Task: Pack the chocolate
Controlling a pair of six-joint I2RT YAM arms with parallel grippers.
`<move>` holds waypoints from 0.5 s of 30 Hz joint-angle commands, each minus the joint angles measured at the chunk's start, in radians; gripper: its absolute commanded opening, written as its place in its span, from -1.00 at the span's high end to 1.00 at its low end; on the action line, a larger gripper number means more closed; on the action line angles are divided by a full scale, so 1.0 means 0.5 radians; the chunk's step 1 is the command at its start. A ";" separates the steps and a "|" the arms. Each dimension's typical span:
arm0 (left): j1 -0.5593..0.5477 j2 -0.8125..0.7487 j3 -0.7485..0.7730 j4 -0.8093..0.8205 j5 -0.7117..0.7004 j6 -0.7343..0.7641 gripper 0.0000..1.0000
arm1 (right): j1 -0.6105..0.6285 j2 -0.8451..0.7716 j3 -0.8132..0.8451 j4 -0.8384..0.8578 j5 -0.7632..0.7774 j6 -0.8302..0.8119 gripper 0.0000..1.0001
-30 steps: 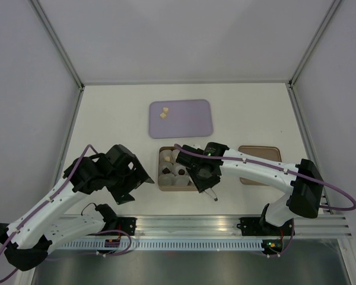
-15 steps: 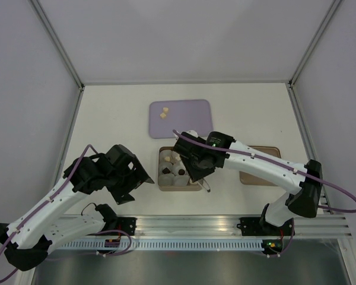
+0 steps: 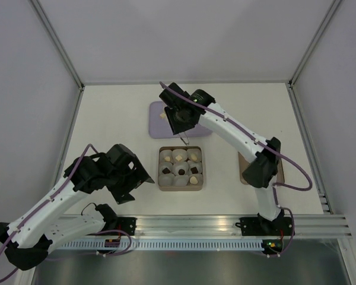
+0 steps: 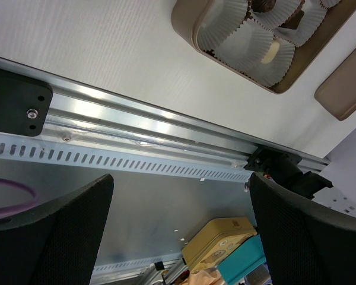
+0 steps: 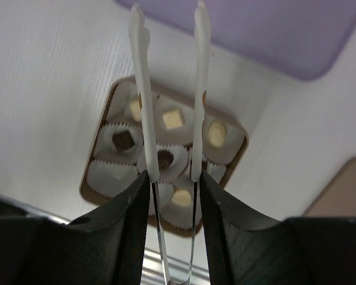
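Observation:
My right gripper (image 3: pixel 181 117) is shut on the silver tongs (image 3: pixel 184 139) and hangs over the purple tray (image 3: pixel 156 126), hiding most of it. In the right wrist view the tongs (image 5: pixel 143 89) stand open and empty between my fingers (image 5: pixel 173 178). Behind them is the brown box (image 5: pixel 92 189) of white cups. Cream chocolates (image 5: pixel 172 119) and dark chocolates (image 5: pixel 124 140) lie in several cups. The box (image 3: pixel 180 186) sits just below the tray in the top view. I can see a cream chocolate on the tray. My left gripper (image 3: pixel 133 178) is open and empty, left of the box.
A tan lid (image 3: pixel 244 166) lies right of the box, partly under my right arm. The left wrist view shows the box's corner (image 4: pixel 193 35), the lid (image 4: pixel 350 83) and the metal rail (image 4: pixel 136 127) at the table's near edge.
My right arm has swung from over the box back to the purple tray, carrying the tongs. The box is uncovered. The left arm has not moved.

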 commanded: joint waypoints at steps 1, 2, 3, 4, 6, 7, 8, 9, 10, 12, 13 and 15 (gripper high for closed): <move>0.006 0.006 0.082 -0.032 0.013 0.023 -0.99 | -0.101 0.327 0.357 0.075 0.039 -0.241 0.14; 0.006 0.012 0.079 -0.029 0.013 0.029 -0.99 | -0.116 0.399 0.413 0.105 0.030 -0.269 0.14; 0.006 0.019 0.079 -0.026 0.010 0.038 -0.99 | -0.134 0.469 0.513 0.118 0.039 -0.290 0.13; 0.006 0.025 0.076 -0.017 0.013 0.044 -0.99 | -0.138 0.588 0.545 0.133 0.042 -0.342 0.12; 0.006 0.055 0.079 -0.011 0.013 0.078 -0.99 | -0.159 0.715 0.579 0.225 0.045 -0.382 0.11; 0.006 0.071 0.085 -0.002 0.013 0.109 -0.99 | -0.168 0.749 0.576 0.268 0.033 -0.413 0.10; 0.006 0.080 0.088 0.005 0.013 0.124 -0.99 | -0.183 0.783 0.576 0.338 0.024 -0.422 0.10; 0.006 0.116 0.085 0.011 0.013 0.139 -0.99 | -0.211 0.853 0.594 0.366 -0.006 -0.431 0.09; 0.006 0.135 0.109 0.008 0.013 0.149 -0.99 | -0.226 0.887 0.609 0.388 -0.022 -0.441 0.08; 0.006 0.193 0.143 0.011 0.013 0.173 -0.99 | -0.263 0.988 0.674 0.452 -0.046 -0.456 0.07; 0.006 0.206 0.174 0.017 0.013 0.189 -0.99 | -0.269 1.013 0.686 0.513 -0.056 -0.459 0.06; 0.009 0.230 0.198 0.032 -0.012 0.198 -0.99 | -0.294 1.089 0.732 0.575 -0.074 -0.468 0.03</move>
